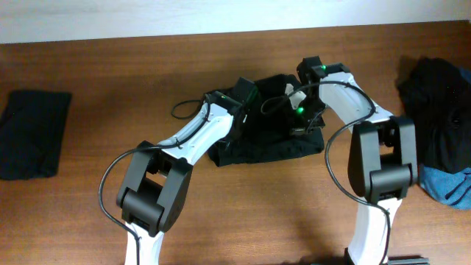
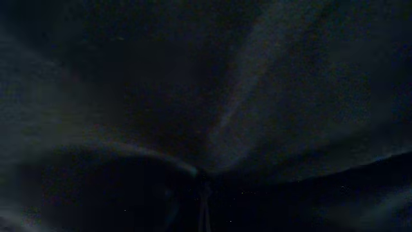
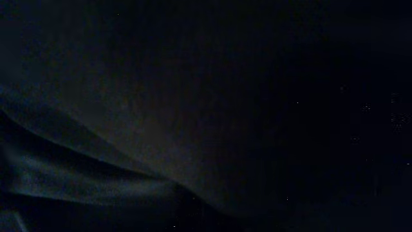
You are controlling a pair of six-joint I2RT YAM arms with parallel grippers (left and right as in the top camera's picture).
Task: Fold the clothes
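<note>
A black garment (image 1: 274, 149) lies bunched at the middle of the table, under both arms. My left gripper (image 1: 248, 101) reaches into its upper left part, and my right gripper (image 1: 298, 109) into its upper right part. In the left wrist view the dark fabric (image 2: 257, 96) fills the frame and its creases run together at the shut left gripper (image 2: 205, 188), which pinches the cloth. The right wrist view is also filled with black fabric (image 3: 129, 129); a fold ends low in the frame where the jaws sit, too dark to make out.
A folded black garment (image 1: 33, 132) lies at the far left of the wooden table (image 1: 257, 221). A heap of black clothes (image 1: 438, 103) sits at the right edge, with a blue piece (image 1: 450, 185) below it.
</note>
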